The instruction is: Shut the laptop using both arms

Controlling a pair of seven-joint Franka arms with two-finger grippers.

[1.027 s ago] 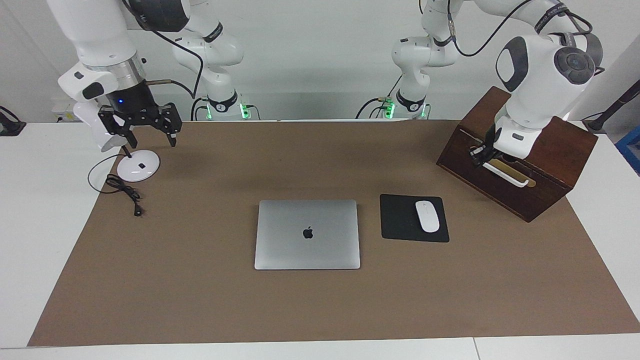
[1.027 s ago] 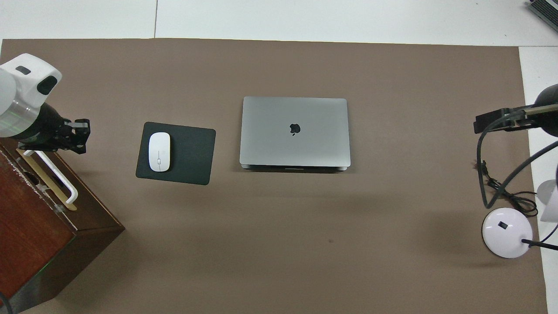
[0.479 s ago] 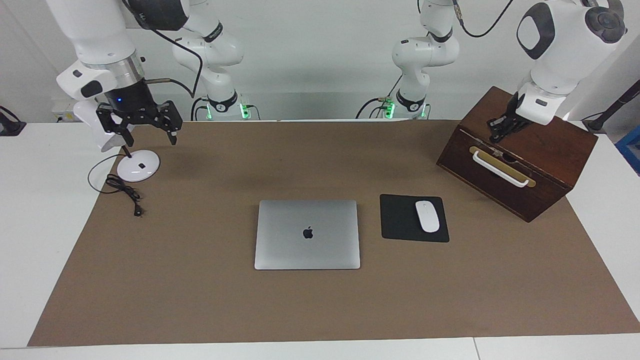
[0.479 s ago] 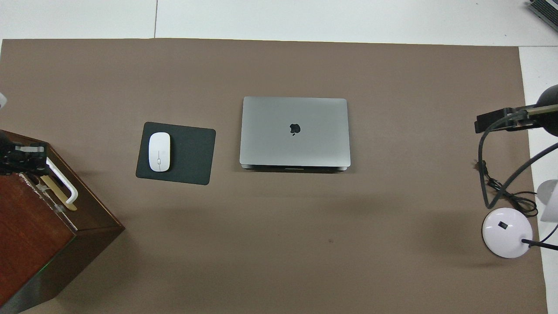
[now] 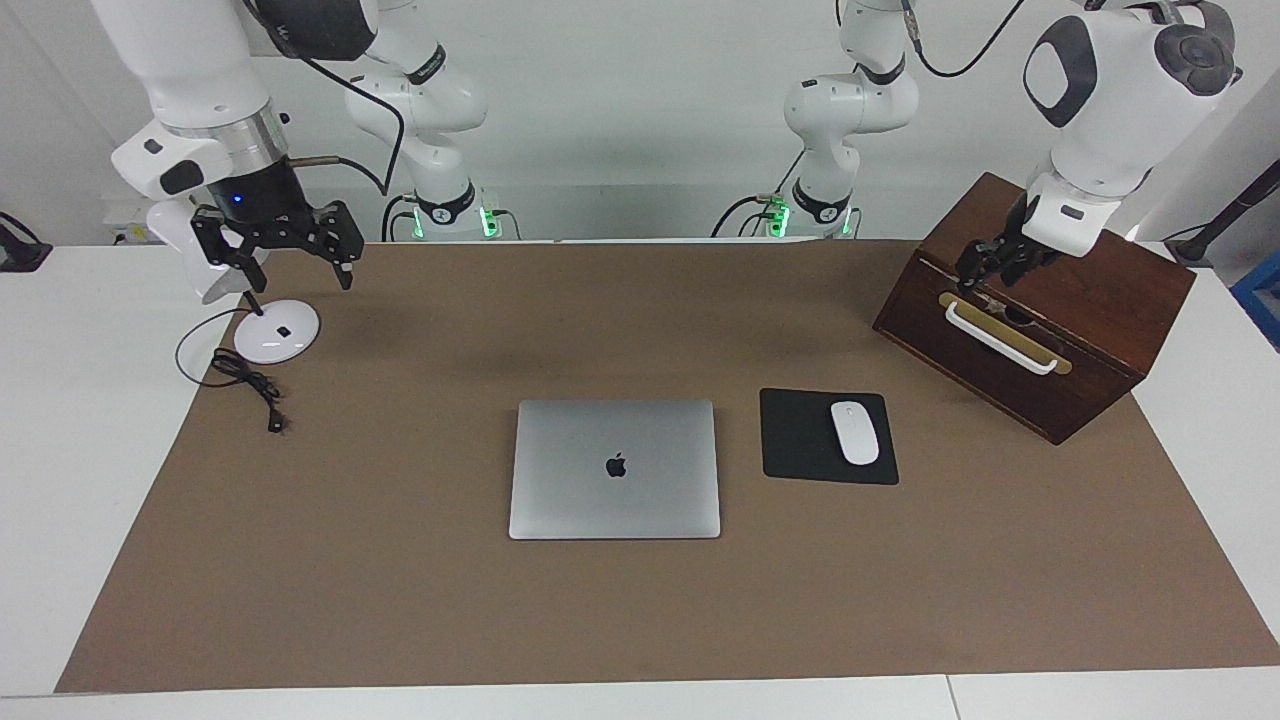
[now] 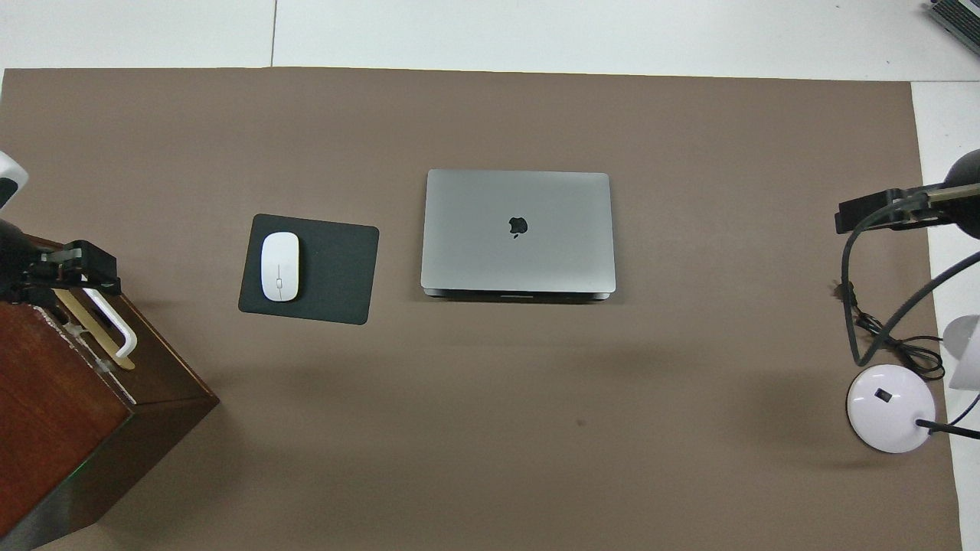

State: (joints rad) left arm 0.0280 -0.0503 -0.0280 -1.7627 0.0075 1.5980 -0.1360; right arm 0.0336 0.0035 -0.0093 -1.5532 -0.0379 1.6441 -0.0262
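The slim silver-grey metal laptop (image 5: 614, 468) lies flat in the middle of the brown table mat (image 5: 400, 600). Its lid is fully down, with the dark apple logo facing up. Judged from this, the closing is already done, and that would explain why neither arm is near the computer.

The right gripper (image 5: 293, 262) hangs in the air over the round white lamp base (image 5: 277, 331) and its coiled black cable (image 5: 245, 378), at the right arm's end of the table. Its two black fingers are spread apart and hold nothing. This arm seems to wait, kept well apart from the laptop.

The left gripper (image 5: 990, 268) is just over the top front edge of the dark brown wooden box (image 5: 1120, 290), above the white bar handle (image 5: 1000, 338) on its brass plate. It does not seem to touch the handle. Its fingers are apart. The box stands at the left arm's end of the table and is turned at an angle.

Beside the laptop, toward the left arm's end, a white oval mouse (image 5: 854, 432) rests on a black rectangular mouse pad (image 5: 795, 440). They are close to the laptop but do not touch it, so they look simply like desk dressing.
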